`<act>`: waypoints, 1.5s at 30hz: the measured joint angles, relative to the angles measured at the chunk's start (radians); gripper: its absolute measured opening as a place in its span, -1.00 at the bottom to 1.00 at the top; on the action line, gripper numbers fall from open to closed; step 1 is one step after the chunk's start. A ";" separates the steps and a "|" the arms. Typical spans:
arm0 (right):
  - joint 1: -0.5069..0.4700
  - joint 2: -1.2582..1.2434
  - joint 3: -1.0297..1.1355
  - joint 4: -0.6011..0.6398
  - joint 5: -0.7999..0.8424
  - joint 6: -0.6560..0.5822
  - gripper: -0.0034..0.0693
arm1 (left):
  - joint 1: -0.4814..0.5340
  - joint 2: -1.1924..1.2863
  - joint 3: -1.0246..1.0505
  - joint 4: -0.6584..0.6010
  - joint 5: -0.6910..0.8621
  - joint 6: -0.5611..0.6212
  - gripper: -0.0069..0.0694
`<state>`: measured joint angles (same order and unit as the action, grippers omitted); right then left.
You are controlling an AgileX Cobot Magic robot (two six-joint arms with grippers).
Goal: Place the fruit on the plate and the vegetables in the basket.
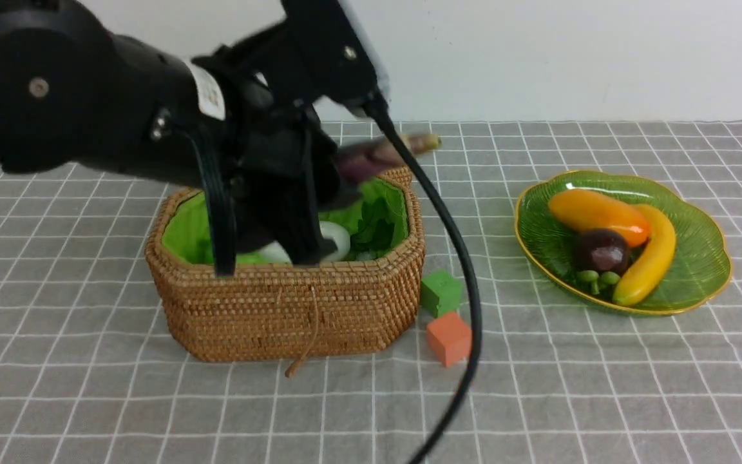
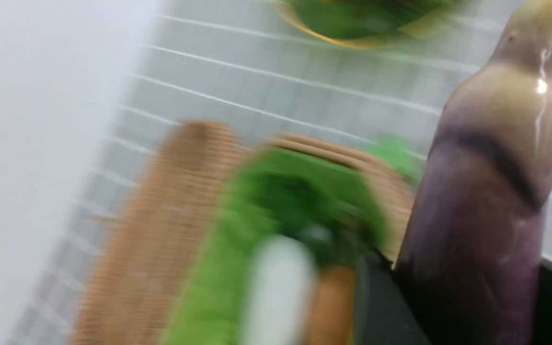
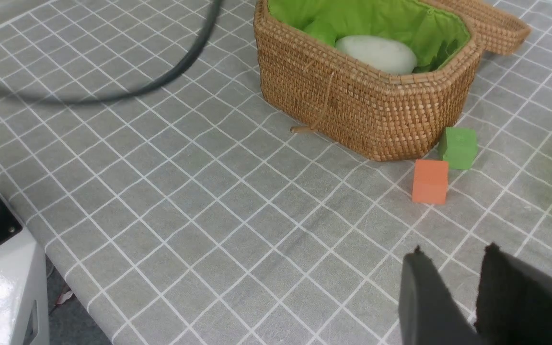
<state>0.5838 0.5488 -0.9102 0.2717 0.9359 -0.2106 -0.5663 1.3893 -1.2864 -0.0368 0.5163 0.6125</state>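
Note:
My left gripper (image 2: 467, 311) is shut on the long purple eggplant (image 2: 487, 211) and holds it over the far side of the woven basket (image 1: 294, 309). In the front view the eggplant (image 1: 380, 153) pokes out past the arm, blurred. Inside the green lining lie a white vegetable (image 3: 376, 52), a tan-orange one (image 2: 331, 302) and dark green leaves (image 1: 377, 229). The green glass plate (image 1: 699, 258) on the right carries the orange-yellow fruit (image 1: 596, 214), the banana (image 1: 654, 258) and the dark purple fruit (image 1: 601, 250). My right gripper (image 3: 453, 254) hovers open over bare cloth, holding nothing.
A green cube (image 1: 440, 291) and an orange cube (image 1: 449, 338) sit on the cloth just right of the basket. The basket's lid (image 3: 487, 24) hangs open behind it. A black cable (image 1: 461, 258) drops from the left arm across the front. The table's near edge (image 3: 41, 249) shows in the right wrist view.

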 joint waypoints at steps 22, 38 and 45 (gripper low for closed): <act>0.000 0.000 0.000 0.000 0.017 0.000 -0.35 | 0.138 0.268 0.000 -0.014 -0.280 -0.425 0.91; 0.003 -0.195 0.176 -0.440 -0.038 0.459 -0.96 | 0.157 -0.159 0.004 -0.011 0.414 -0.613 -0.85; 0.003 -0.384 0.371 -0.634 -0.168 0.721 -0.95 | 0.159 -0.460 0.108 0.049 0.540 -0.807 -0.85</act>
<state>0.5868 0.1652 -0.5387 -0.3626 0.7675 0.5104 -0.4070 0.9296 -1.1785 0.0117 1.0563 -0.1943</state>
